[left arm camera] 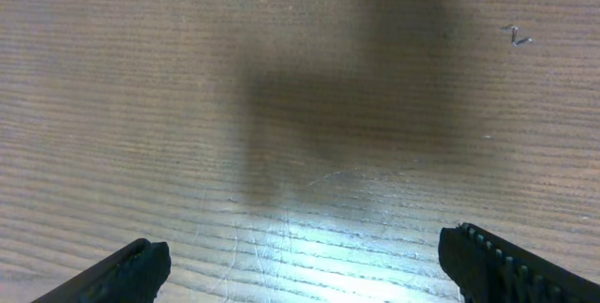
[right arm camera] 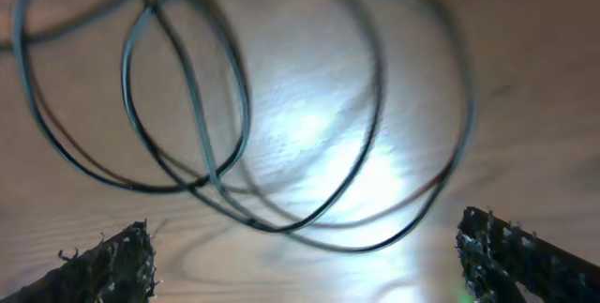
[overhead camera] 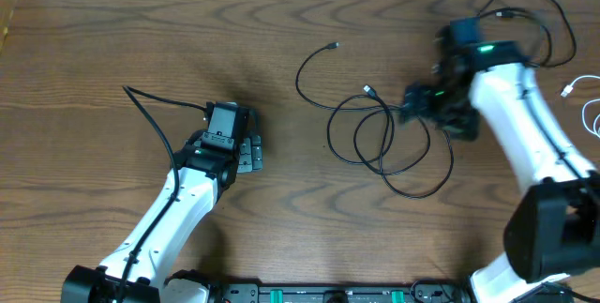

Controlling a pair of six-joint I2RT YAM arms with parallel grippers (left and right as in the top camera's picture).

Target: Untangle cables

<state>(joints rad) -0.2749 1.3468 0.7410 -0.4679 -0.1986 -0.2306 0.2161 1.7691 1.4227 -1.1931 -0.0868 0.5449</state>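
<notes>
Brown wood table (overhead camera: pixel 112 40) has lots of bare room on the left of the overhead view. Right of the middle, the black cable loops (overhead camera: pixel 382 143) lie crossing each other. Above them hangs the right gripper (right arm camera: pixel 305 247), fingers wide apart and holding nothing, likely ready to pick one strand. Over bare wood, the left gripper (left arm camera: pixel 300 256) has its fingers apart too. At the right edge lies the white cable (overhead camera: pixel 591 106), so pulling that way looks tight.
</notes>
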